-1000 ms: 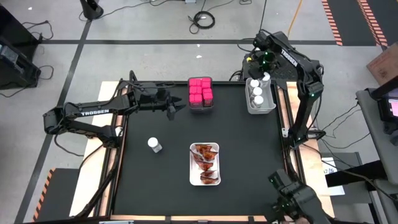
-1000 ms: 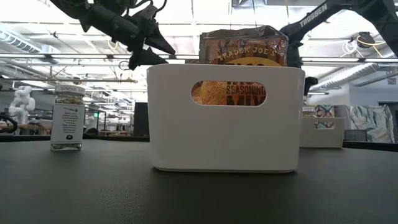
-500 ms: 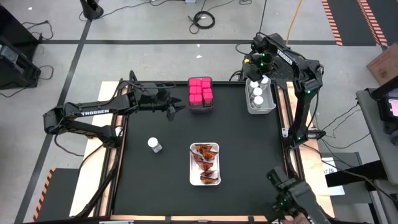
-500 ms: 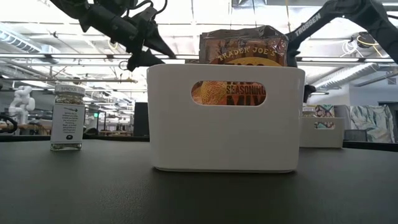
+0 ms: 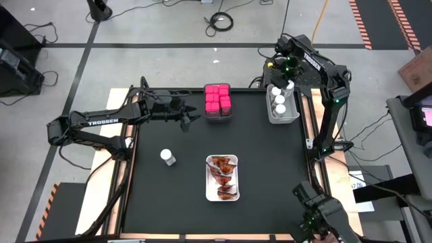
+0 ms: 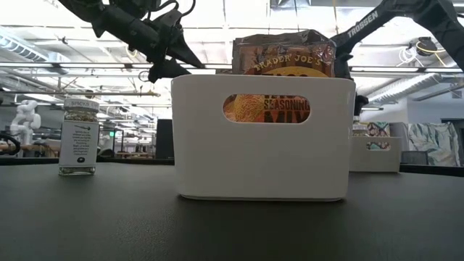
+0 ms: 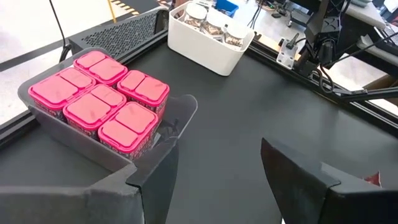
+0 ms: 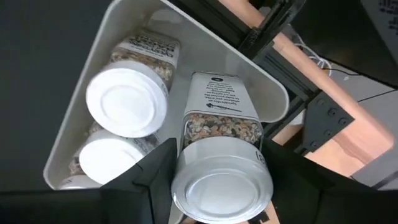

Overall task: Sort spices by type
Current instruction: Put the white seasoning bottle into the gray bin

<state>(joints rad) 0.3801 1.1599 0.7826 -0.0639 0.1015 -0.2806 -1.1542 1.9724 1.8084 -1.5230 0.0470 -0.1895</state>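
**A:** Your right claw (image 8: 217, 171) is clamped on a white-capped jar (image 8: 219, 162), and it's hanging over the far corner of the white jar bin (image 5: 295, 115). Two capped jars already stand in that bin, just beside the one you're carrying, and there may be a third under them.

**B:** So the step is the drop-in. What do you want to watch?

**A:** The gap. The free slot looks to be the corner pocket against the bin wall, so I'd bring the jar straight down, upright, with its base clear of the neighbouring caps. If it's tilted, it'll likely catch a cap and lie across the top.

**B:** And when do you let go?

**A:** Only once the base is down or nearly so. Dropped from height, I reckon it could topple among the others.

**B:** The left side?

**A:** Your left claw (image 7: 217, 162) is spread wide and carrying nothing, parked just beside the grey bin (image 7: 43, 121) of pink boxes (image 5: 217, 99). Leave it there so it doesn't bump that bin.

**B:** Anything left after this?

**A:** One jar (image 5: 167, 156) stands alone on the table (image 5: 263, 169), well away from the jar bin and nearer your left arm. The red packets (image 5: 223, 177) sit in their white bin (image 6: 262, 145) at the middle, so they look sorted.
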